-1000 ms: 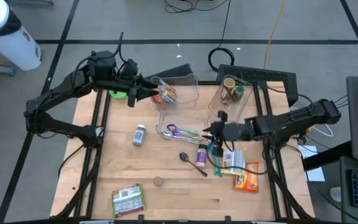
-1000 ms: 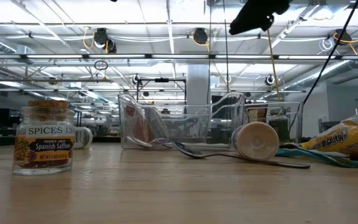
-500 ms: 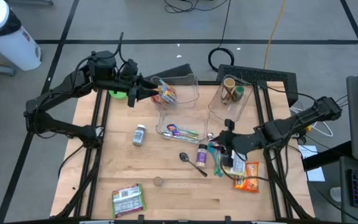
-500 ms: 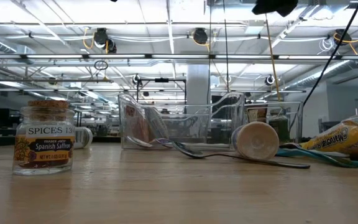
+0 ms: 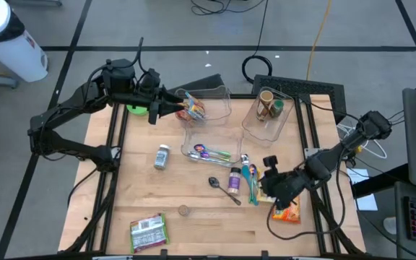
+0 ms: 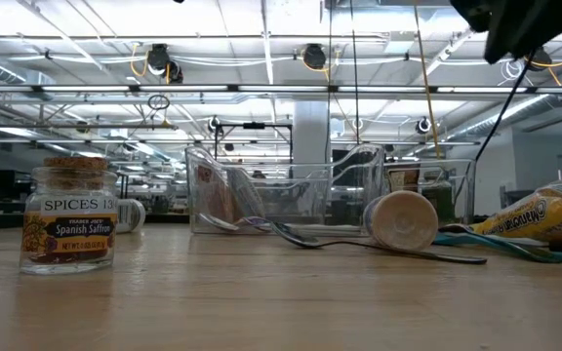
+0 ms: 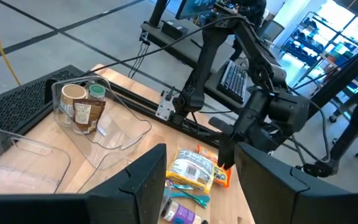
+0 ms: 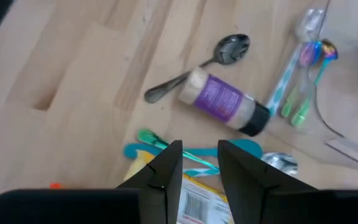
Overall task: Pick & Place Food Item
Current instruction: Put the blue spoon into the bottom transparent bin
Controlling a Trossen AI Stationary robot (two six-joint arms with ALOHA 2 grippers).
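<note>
Saffron jar label: low view only

Left claw with fingers parted and empty, wooden surface beyond, clear bin at ten o'clock holding a cup and jars, food packet between the fingers, right arm at one o'clock above it, keyboard behind.

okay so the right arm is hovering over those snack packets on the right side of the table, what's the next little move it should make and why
Probably lower the right gripper straight down toward the white packet. Its fingers stand apart with nothing between them, and the packet lies directly under them in the right wrist view, beside the orange packet. The left gripper waits at the clear bin.
</note>
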